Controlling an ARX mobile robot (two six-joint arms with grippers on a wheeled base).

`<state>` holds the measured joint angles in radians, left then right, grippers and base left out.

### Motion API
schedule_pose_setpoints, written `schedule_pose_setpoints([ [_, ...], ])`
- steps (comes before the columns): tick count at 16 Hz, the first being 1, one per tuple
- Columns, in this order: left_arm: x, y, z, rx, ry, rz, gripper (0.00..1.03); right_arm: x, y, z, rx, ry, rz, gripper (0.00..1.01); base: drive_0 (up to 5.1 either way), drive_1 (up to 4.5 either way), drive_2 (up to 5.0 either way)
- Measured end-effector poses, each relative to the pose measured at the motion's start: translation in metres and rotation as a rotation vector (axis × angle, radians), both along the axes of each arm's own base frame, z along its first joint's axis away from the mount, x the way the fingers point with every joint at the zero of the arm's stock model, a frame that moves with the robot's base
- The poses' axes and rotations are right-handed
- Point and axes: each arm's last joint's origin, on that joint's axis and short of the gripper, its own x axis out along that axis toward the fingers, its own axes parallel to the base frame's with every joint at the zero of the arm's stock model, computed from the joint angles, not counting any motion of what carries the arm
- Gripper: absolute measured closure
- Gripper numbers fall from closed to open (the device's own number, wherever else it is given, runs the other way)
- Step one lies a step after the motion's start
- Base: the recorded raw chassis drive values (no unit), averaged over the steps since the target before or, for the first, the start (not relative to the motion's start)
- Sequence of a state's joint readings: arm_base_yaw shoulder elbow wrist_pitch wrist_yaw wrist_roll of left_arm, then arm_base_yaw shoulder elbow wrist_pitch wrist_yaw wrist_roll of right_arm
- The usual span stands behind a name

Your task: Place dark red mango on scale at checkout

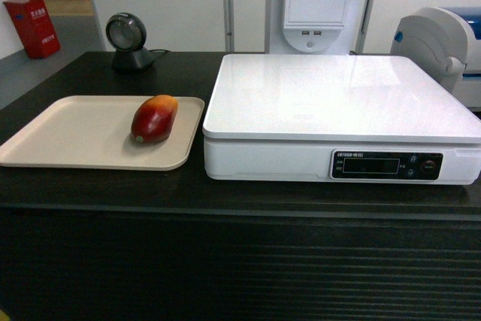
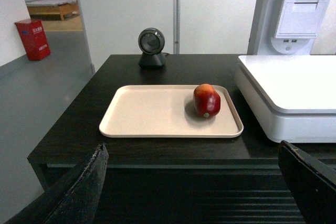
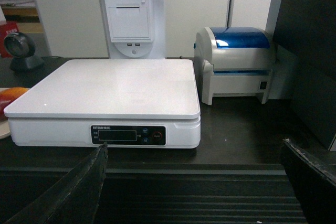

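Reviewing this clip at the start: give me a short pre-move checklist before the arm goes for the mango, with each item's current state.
1. Mango located and unobstructed: ok, it lies on the right part of the beige tray, nothing over it.
2. Scale platform free to receive it: ok, nothing lies on its white top.
3. Left gripper ready to grasp: ok, jaws stand wide apart with nothing between them.
4. Right gripper out of the way: ok, jaws apart, facing the scale's front, touching nothing.
5. Path from tray to scale: ok, they sit side by side on the counter; the scale's top is higher, so lift first.
6. Scale display reading: cannot tell, too dark.
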<state>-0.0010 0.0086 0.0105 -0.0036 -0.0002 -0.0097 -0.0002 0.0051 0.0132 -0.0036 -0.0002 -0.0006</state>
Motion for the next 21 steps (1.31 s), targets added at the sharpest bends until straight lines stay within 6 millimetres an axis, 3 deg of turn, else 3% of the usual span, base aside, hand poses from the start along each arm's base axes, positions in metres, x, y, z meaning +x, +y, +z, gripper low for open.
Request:
schedule_pose_setpoints([
  [17, 0.000, 0.000, 0.000, 0.000, 0.000, 0.000, 0.05, 0.000, 0.000, 0.000, 0.000, 0.000, 0.000, 0.03, 0.0, 0.00, 0.0],
  [18, 0.000, -0.001, -0.002, 0.033, 0.066, 0.029, 0.05, 0.000, 0.000, 0.000, 0.000, 0.000, 0.000, 0.03, 0.0, 0.00, 0.0],
  [19, 0.002, -0.005, -0.001, 0.083, 0.111, 0.028, 0.05, 0.000, 0.000, 0.000, 0.000, 0.000, 0.000, 0.03, 0.0, 0.00, 0.0],
  [21, 0.002, -0.013, 0.022, 0.133, 0.021, -0.022, 0.05, 0.000, 0.000, 0.000, 0.000, 0.000, 0.000, 0.03, 0.0, 0.00, 0.0],
])
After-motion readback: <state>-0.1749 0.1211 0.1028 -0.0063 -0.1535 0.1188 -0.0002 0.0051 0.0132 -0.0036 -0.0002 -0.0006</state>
